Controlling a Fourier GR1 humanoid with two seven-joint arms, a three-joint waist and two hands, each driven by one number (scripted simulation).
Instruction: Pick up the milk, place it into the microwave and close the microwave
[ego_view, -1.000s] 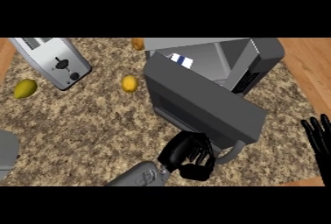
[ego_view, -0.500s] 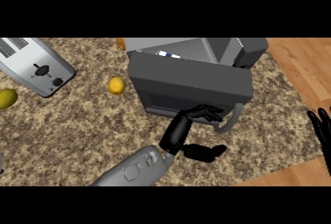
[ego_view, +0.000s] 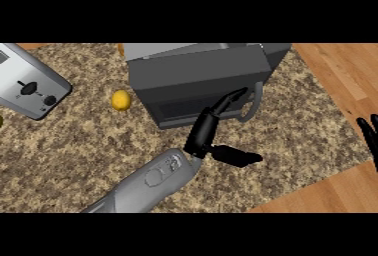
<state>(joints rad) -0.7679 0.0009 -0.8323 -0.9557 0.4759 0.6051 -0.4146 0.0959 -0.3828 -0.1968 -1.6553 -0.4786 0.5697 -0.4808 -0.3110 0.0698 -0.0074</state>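
One hand, the left (ego_view: 210, 131), has straight fingers pressed on the microwave (ego_view: 199, 80) door (still partly open), thumb out. Right hand (ego_view: 367, 137) rests open at the edge.

The microwave (ego_view: 203, 80) stands on the speckled bench (ego_view: 74, 145) with its dark door ajar and the handle (ego_view: 255, 102) at the door's right edge. The left hand (ego_view: 214, 122) reaches up from a grey forearm (ego_view: 148, 182), its straight fingers (ego_view: 230, 98) resting against the door near the handle, thumb (ego_view: 235, 156) splayed out to the right. A yellow lemon (ego_view: 121, 100) lies left of the microwave, and a silver toaster (ego_view: 28, 82) sits further left. The right hand (ego_view: 368, 135) rests at the view's right edge, fingers up.
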